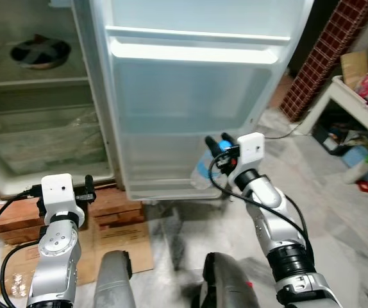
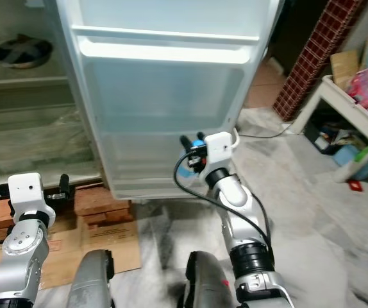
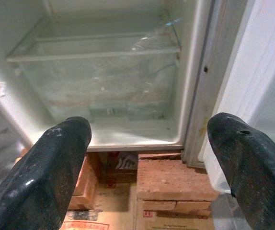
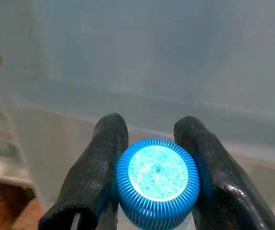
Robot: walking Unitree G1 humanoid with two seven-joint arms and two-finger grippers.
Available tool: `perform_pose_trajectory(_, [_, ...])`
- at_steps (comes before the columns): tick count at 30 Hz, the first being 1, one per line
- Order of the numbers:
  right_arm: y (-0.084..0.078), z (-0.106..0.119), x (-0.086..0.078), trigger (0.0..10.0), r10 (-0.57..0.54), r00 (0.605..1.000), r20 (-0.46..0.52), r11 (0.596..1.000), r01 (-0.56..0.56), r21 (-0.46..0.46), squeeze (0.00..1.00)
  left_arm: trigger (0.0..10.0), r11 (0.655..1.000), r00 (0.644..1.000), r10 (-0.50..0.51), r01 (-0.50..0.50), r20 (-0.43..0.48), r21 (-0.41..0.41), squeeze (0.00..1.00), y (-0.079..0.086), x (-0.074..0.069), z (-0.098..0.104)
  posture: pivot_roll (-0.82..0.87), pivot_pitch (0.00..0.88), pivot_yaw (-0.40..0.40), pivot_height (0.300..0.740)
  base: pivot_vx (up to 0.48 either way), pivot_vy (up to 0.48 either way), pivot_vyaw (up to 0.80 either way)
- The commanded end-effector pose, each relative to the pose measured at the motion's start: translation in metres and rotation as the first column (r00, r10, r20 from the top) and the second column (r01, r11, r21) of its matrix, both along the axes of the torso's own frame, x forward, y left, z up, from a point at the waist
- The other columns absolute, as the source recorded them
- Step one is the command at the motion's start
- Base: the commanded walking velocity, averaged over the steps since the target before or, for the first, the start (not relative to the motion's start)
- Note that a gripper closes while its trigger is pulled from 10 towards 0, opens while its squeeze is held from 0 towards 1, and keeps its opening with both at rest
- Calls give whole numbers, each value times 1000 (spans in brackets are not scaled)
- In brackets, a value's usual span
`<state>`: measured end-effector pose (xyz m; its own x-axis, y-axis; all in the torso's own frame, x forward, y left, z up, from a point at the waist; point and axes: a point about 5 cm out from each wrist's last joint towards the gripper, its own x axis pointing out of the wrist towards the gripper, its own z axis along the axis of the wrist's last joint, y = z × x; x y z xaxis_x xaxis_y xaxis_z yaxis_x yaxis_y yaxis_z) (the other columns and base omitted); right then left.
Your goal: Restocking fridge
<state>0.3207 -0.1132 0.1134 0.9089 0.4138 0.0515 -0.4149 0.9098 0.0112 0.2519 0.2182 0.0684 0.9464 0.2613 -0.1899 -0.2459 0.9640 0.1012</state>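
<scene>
The fridge stands open, its white door [image 1: 197,122] swung out toward me with its lower shelf [image 1: 171,186] at the bottom. My right gripper [image 1: 217,146] is shut on the neck of a clear water bottle [image 1: 203,172] with a blue cap [image 4: 157,184], held just in front of the door's lower shelf. The two black fingers [image 4: 104,158] press on either side of the cap. My left gripper [image 1: 88,189] is open, low in front of the fridge's clear crisper drawer [image 3: 104,81], holding nothing.
A dark bowl [image 1: 40,52] sits on an upper fridge shelf. Bricks [image 3: 173,179] and cardboard [image 1: 120,247] lie under the fridge. At the right stand a white table [image 1: 354,102] with clutter and a red lattice panel [image 1: 318,58].
</scene>
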Motion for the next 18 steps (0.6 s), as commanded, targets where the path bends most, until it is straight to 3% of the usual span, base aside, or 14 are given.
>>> perform_pose_trajectory(1, [-7, 7, 2, 10000, -18, 999, 43, 1000, 18, -7, 0, 10000, 1000, 1000, -21, 21, 2, -1, 0, -3, 0, 0, 42, 39, -65, 606, 352, 0, 0])
perform_pose_trajectory(15, [-7, 5, 0, 10000, -15, 999, 41, 1000, 16, -16, 0, 10000, 1000, 1000, -26, 26, 11, -14, 0, -4, 1, 1, 41, 48, -67, 606, 393, 0, 0])
perform_pose_trajectory(18, [-8, 4, 0, 10000, -15, 999, 41, 1000, 16, -19, 0, 10000, 999, 999, -36, 36, 11, -4, 0, -5, 1, 1, 41, 49, -69, 606, 0, 0, 0])
